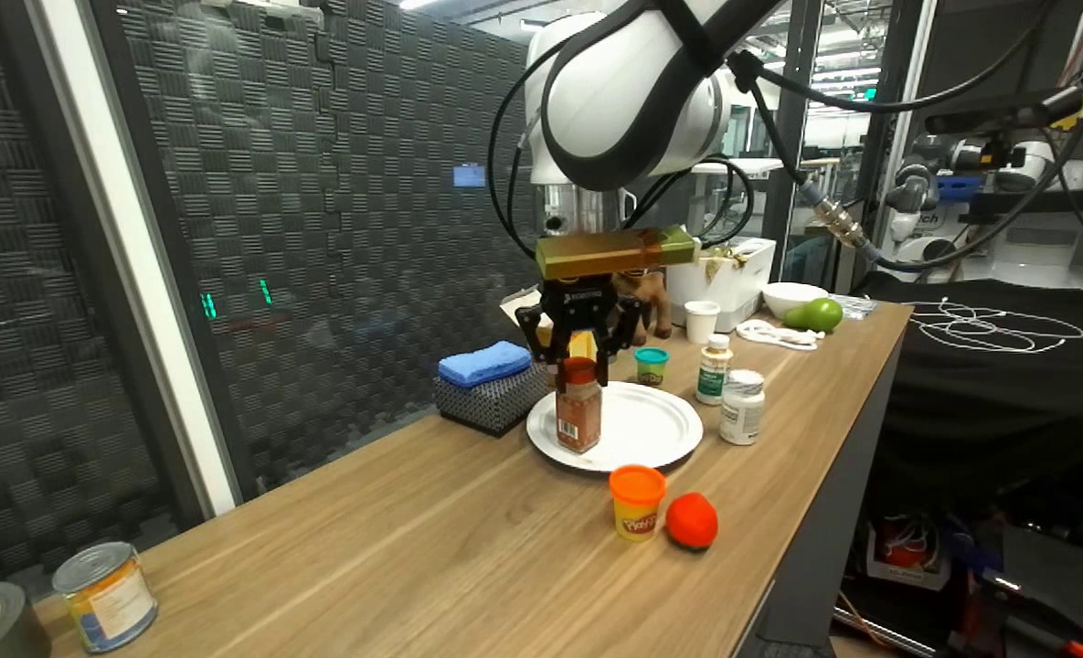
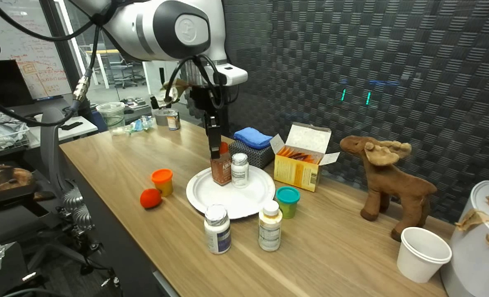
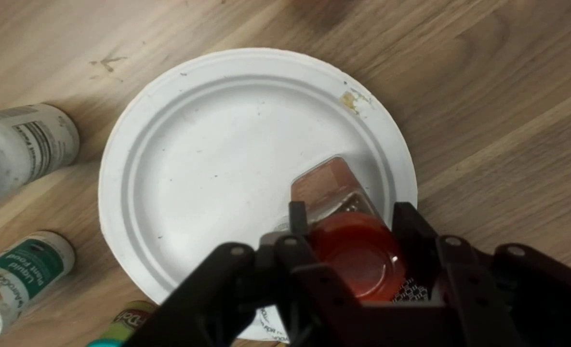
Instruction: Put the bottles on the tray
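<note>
The tray is a round white plate (image 1: 651, 425) on the wooden table. My gripper (image 3: 350, 217) comes down over the plate's edge area and is shut on the red cap of the reddish-brown bottle (image 1: 578, 420). That bottle is roughly upright, with its base at the plate's surface; whether it bears on the plate I cannot tell. Beside it on the plate stands a white bottle (image 2: 239, 171), hidden in an exterior view behind the held one. Off the plate stand another white bottle (image 1: 742, 411) and a plant food bottle (image 1: 713, 370) with a green label.
Near the plate are an orange-lidded tub (image 1: 637, 503), a red ball (image 1: 692, 521) and a teal-lidded tub (image 2: 288, 202). Behind it lie a dark box with a blue cloth (image 2: 252, 137), a yellow carton (image 2: 298, 165) and a plush moose (image 2: 393, 181).
</note>
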You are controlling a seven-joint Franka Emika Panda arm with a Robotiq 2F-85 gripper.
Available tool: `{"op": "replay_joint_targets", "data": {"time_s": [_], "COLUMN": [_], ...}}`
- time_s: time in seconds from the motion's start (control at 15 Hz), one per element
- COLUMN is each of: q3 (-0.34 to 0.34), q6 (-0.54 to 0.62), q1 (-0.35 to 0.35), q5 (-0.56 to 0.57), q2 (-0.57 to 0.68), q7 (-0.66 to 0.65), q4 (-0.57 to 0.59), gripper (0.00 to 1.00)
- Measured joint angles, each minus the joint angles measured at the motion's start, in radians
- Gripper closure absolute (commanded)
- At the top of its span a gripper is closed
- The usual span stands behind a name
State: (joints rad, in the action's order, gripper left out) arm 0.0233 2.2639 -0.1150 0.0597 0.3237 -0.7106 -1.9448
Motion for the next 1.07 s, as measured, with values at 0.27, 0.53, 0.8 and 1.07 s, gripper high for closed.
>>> {"op": "replay_joint_targets", "data": {"time_s": [0.27, 0.53, 0.8, 1.07], "q3": [0.000, -0.003, -0.029, -0.085], "q6": [-0.001, -0.001, -0.016, -0.034], "q1": [0.000, -0.001, -0.012, -0.031], "q5": [-0.011, -0.012, -0.012, -0.029], "q2": [0.025, 0.024, -0.019, -0.107], "q7": [0.000, 0.003, 0.035, 0.130], "q4": [0.029, 0.031, 0.003, -0.096], "gripper": [0.25, 0.01, 0.00, 0.00]}}
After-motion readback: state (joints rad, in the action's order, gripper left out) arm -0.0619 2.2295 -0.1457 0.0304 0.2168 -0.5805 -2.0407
